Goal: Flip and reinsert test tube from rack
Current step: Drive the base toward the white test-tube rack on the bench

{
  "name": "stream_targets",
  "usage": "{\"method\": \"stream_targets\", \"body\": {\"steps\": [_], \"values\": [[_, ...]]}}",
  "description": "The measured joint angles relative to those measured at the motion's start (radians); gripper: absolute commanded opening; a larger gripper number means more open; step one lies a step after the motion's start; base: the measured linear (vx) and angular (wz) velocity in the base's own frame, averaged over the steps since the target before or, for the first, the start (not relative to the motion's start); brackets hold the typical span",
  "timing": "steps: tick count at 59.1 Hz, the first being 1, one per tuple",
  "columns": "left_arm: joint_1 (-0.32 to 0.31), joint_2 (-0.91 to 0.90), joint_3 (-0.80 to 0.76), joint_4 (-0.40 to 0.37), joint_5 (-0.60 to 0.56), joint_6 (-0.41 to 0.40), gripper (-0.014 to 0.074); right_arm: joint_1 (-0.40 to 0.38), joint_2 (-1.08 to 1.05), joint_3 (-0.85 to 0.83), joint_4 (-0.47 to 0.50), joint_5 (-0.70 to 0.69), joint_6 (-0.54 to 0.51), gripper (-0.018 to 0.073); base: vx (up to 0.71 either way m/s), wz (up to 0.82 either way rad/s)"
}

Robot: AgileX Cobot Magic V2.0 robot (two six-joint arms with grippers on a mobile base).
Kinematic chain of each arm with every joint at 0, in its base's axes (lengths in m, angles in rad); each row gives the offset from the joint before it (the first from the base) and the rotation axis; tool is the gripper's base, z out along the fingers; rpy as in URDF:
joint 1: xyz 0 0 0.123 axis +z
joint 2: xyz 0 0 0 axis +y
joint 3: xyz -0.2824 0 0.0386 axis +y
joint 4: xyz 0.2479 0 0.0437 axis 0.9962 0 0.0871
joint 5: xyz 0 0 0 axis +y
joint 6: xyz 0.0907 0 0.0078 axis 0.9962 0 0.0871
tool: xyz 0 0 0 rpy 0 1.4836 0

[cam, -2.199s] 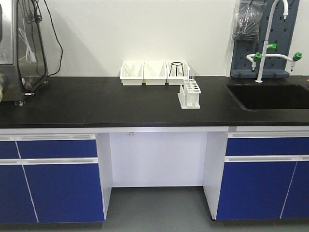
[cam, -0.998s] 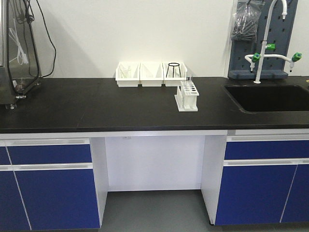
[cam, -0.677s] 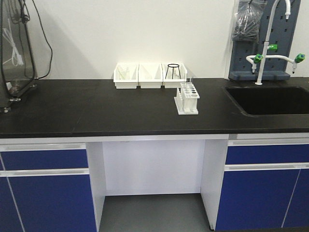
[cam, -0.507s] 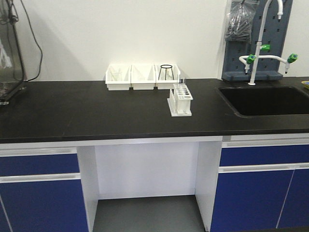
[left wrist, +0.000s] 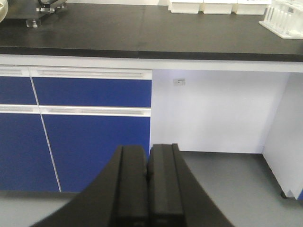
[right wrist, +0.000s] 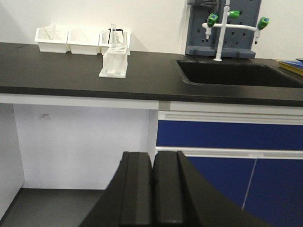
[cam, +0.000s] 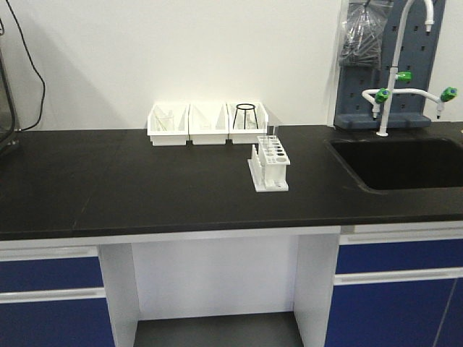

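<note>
The small white rack (cam: 269,166) stands on the black counter (cam: 145,188), in front of the rightmost bin. A thin clear test tube (right wrist: 113,32) rises from the rack's far end and is faint in the front view. The rack (right wrist: 115,59) is also up left in the right wrist view, and the rack (left wrist: 283,19) sits at the top right corner of the left wrist view. My left gripper (left wrist: 148,152) is shut and empty, low before the blue cabinets. My right gripper (right wrist: 153,158) is shut and empty, a little above counter height. Neither arm shows in the front view.
Three white bins (cam: 207,123) line the wall; the right one holds a black wire stand (cam: 246,116). A sink (cam: 405,163) with a green-tapped faucet (cam: 394,79) lies to the right. Blue cabinets (left wrist: 90,137) flank an open knee space (cam: 217,278). Lab apparatus (left wrist: 47,5) stands far left.
The front view has shifted: counter and rack now look nearer and lower in frame, and the apparatus at the left has slid mostly out of view. Nothing on the counter has moved.
</note>
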Motion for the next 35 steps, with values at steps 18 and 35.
{"method": "stream_targets", "body": {"steps": [18, 35], "values": [[0.000, 0.000, 0.000, 0.000, 0.000, 0.000, -0.0006, 0.000, 0.000, 0.000, 0.000, 0.000, 0.000, -0.0012, 0.38, 0.10], [0.000, 0.000, 0.000, 0.000, 0.000, 0.000, -0.0006, 0.000, 0.000, 0.001, 0.000, 0.000, 0.000, -0.0012, 0.41, 0.17]]}}
